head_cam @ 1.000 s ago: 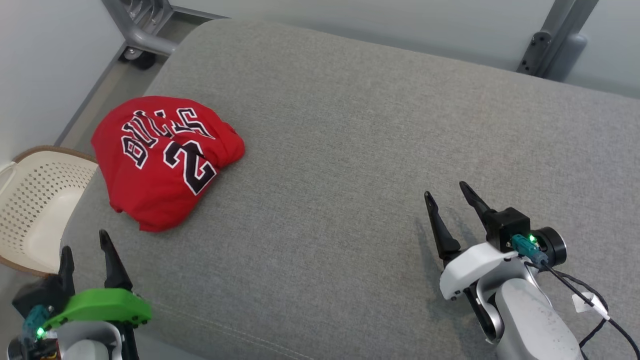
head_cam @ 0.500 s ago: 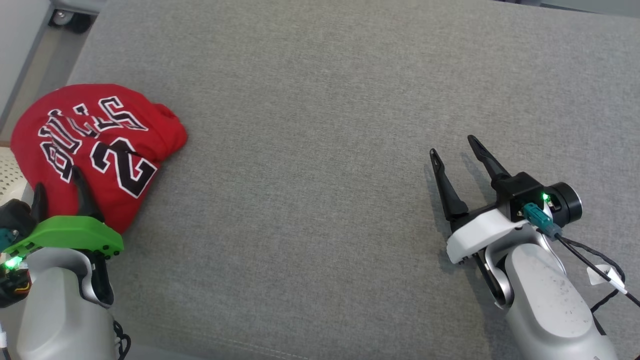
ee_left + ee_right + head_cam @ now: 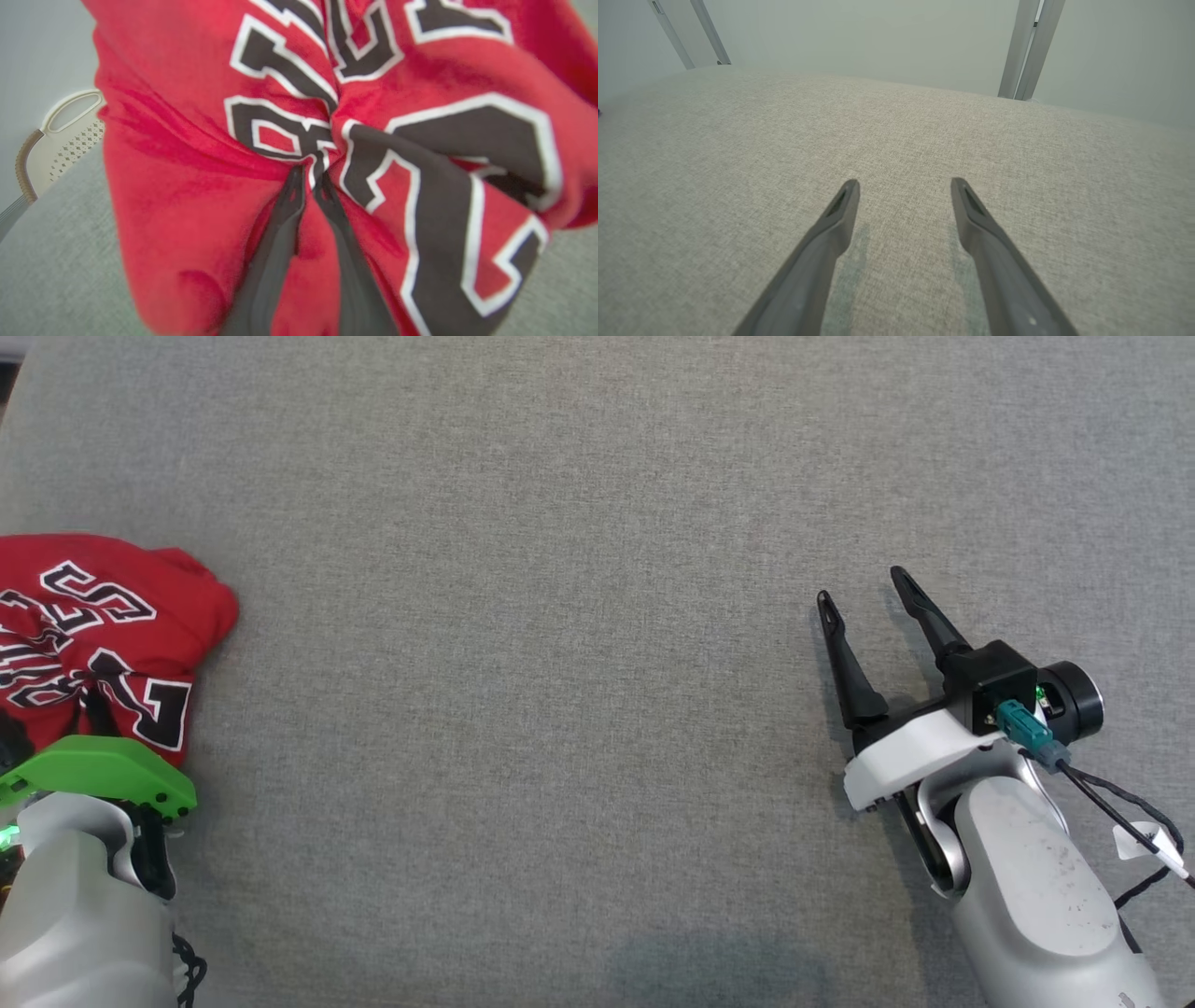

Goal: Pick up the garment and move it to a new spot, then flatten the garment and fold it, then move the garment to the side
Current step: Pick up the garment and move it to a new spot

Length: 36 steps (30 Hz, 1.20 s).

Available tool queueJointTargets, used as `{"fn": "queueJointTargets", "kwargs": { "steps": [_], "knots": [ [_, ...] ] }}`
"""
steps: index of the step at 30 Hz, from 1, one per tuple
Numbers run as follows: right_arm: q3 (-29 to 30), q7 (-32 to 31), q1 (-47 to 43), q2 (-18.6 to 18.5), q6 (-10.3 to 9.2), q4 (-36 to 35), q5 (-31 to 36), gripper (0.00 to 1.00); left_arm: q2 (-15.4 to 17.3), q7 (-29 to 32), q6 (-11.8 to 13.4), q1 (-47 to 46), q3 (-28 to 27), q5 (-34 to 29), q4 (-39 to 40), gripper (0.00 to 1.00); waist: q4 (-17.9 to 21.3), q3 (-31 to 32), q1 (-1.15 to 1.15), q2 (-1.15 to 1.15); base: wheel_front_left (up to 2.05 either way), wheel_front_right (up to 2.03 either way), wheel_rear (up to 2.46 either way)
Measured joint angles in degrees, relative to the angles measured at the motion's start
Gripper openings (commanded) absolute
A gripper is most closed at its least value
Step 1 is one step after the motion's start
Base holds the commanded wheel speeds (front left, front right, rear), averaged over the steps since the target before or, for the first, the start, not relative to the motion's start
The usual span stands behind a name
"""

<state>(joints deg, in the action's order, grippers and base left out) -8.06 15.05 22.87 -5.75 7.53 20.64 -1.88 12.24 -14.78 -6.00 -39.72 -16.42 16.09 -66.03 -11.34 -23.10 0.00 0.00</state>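
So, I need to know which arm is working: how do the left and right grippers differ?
The left gripper is shut on a fold of the red jersey; the right gripper is open, empty, over the grey cushion. The left gripper has a green cover, the right gripper a white cover. Both have two long dark fingers.

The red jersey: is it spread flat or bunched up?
Bunched up: the red jersey puckers into folds where the left tool pinches it.

One garment (image 3: 103, 588), two claws (image 3: 310, 176) (image 3: 864, 586), maybe basket (image 3: 70, 147)
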Motion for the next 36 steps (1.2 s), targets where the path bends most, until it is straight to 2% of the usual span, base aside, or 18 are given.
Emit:
{"fn": "queueJointTargets", "kwargs": {
  "steps": [2, 8, 18, 23, 26, 32, 36],
  "knots": [
    [0.2, 0.0, 0.0, 0.24, 0.0, 0.05, -0.04, 1.0, 0.12, -0.1, -0.2, -0.33, 0.21, -0.01, 1.04, 0.0, 0.34, 0.27, 0.0, 0.0, 0.0, 0.0, 0.0],
    [0.27, 0.0, 0.0, 1.4, 0.01, 0.15, -0.65, 1.0, -0.2, -0.25, -0.79, -0.44, 1.96, -2.65, 11.29, 0.0, 1.31, 1.68, 0.0, 0.0, 0.0, 0.0, 0.0],
    [0.88, 0.01, -0.34, 2.57, 0.0, 0.42, -2.1, 1.0, -5.34, -0.26, -1.3, 1.04, 8.79, -5.03, 20.06, 0.0, 5.78, 3.85, 0.0, 0.0, 0.0, 0.0, 0.0],
    [1.59, 0.0, -0.62, 2.77, 0.0, 0.57, -3.18, 1.0, -8.44, -0.25, -1.35, 1.88, 17.55, -3.88, 22.45, 0.0, 9.09, 4.69, 0.0, 0.0, 0.0, 0.0, 0.0],
    [1.43, 0.0, -1.05, 2.77, 0.0, 0.64, -4.48, 1.0, -9.05, -0.26, -1.37, 2.58, 23.77, -2.05, 23.39, 0.0, 11.19, 5.18, 0.0, 0.0, 0.0, 0.0, 0.0],
    [1.12, 0.0, -1.54, 2.85, 0.0, 0.86, -6.91, 1.0, -9.38, -0.25, -1.38, 3.69, 40.61, 4.33, 25.85, 0.0, 16.13, 6.2, 0.0, 0.0, 0.0, 0.0, 0.0],
    [0.9, 0.0, -1.75, 2.83, 0.0, 1.03, -7.45, 1.0, -9.53, -0.26, -1.25, 3.78, 47.93, 5.65, 26.49, 0.0, 18.68, 6.7, 0.0, 0.0, 0.0, 0.0, 0.0]
  ]
}}
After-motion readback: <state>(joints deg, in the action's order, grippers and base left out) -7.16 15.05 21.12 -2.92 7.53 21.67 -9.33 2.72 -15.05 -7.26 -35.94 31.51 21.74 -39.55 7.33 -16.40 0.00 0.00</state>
